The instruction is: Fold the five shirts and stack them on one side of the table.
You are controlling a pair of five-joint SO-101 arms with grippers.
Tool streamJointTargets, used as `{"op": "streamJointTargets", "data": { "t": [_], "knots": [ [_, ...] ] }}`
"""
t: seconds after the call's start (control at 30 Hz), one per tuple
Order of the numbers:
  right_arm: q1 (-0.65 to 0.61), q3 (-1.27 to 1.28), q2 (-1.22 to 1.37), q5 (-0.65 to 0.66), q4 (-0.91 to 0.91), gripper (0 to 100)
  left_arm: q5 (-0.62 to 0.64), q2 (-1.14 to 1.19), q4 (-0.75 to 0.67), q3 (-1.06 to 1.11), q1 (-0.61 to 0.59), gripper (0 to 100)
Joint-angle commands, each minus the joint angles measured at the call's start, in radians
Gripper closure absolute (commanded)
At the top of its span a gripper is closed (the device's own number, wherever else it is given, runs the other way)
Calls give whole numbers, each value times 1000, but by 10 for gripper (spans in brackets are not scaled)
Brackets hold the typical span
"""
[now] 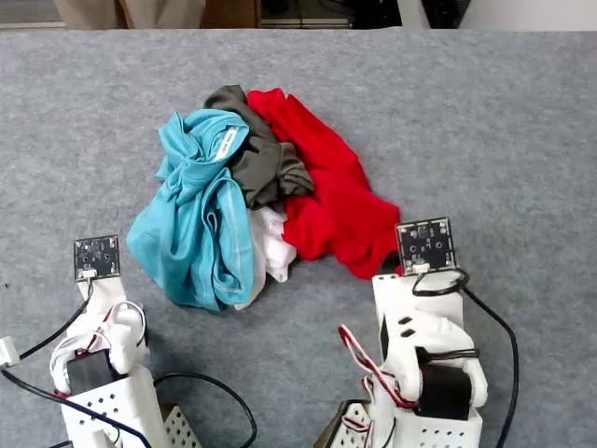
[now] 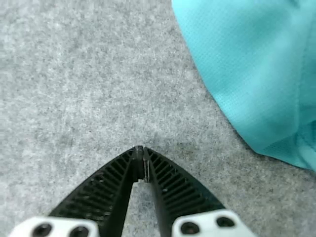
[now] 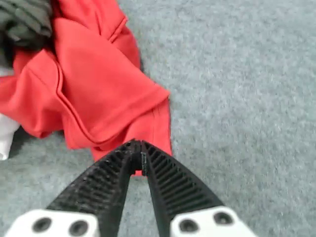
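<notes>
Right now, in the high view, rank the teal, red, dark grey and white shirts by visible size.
1. teal shirt and red shirt: alike, too close to rank.
2. dark grey shirt.
3. white shirt, mostly buried under the others.

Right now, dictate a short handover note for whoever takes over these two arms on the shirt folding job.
Left gripper: shut, holding nothing, over bare table beside the teal shirt.
Right gripper: shut, at the near edge of the red shirt, apparently not holding it.
Shirts: the teal, red, grey shirt and white shirt lie crumpled together mid-table. I cannot make out a fifth.
Done: nothing folded or stacked.
Left: pull each shirt out, fold it, and stack them all on one side.
</notes>
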Motion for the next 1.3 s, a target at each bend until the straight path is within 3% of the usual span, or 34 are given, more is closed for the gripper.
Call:
{"op": "streamJointTargets", "data": {
  "t": [0.0, 0.63, 1.0, 1.27],
  "knots": [
    [-16, -35, -110, -5, 54, 994, 3, -59, -14, 9, -9, 981],
    [-13, 7, -111, 68, 71, 994, 3, -59, -14, 9, -9, 981],
    [229, 2, -113, 216, 71, 994, 3, -59, -14, 9, -9, 981],
    [237, 79, -111, 209, 100, 994, 3, -59, -14, 9, -9, 981]
  ]
}}
